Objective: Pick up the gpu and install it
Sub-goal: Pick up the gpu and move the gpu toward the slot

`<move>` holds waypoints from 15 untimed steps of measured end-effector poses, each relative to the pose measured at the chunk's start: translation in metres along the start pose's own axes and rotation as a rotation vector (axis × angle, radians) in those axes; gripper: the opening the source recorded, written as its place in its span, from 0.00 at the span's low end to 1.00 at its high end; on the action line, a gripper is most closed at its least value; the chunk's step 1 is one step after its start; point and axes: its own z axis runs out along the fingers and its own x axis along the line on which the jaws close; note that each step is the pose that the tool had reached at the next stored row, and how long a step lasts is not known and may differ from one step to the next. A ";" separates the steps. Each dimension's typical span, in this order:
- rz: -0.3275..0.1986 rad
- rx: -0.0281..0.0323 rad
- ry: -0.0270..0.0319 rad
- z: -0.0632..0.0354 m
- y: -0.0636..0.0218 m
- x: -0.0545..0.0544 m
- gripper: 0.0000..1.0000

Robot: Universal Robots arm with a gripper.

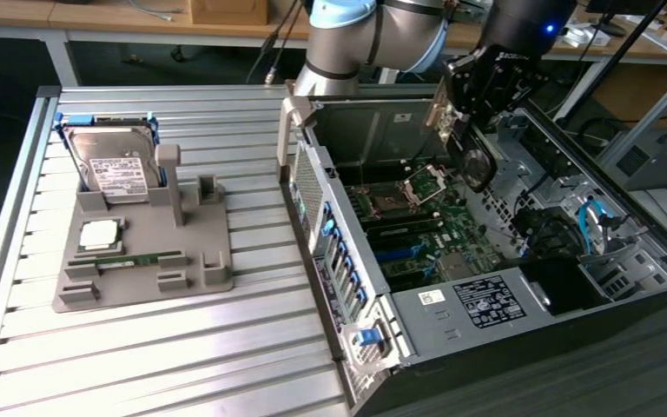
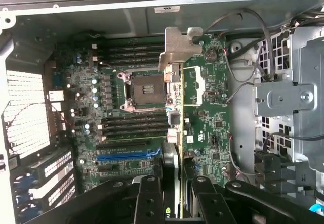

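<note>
My gripper (image 1: 481,91) hangs over the open computer case (image 1: 346,287) and is shut on the gpu (image 1: 474,156), a dark card with a round fan, held upright above the motherboard (image 1: 420,221). In the wrist view the gpu (image 2: 201,110) runs edge-on away from my black fingers (image 2: 148,198). Its silvery metal bracket (image 2: 179,47) is at the far end. My gripper (image 2: 174,204) clamps the card's near end. A blue expansion slot (image 2: 129,157) lies on the board beside the card, and the processor socket (image 2: 143,90) sits beyond it.
A grey holder (image 1: 148,269) on the slatted table, toward the exterior view's left, carries a silver hard drive (image 1: 119,169), a processor (image 1: 100,233) and a green memory stick (image 1: 136,258). Drive cages and cables (image 1: 594,226) fill the case's far side.
</note>
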 end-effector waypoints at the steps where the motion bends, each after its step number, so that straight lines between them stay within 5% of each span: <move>1: 0.000 0.0000 0.0000 0.0007 0.0001 -0.001 0.27; 15: 0.000 0.0004 0.0000 0.0094 0.0011 -0.014 0.27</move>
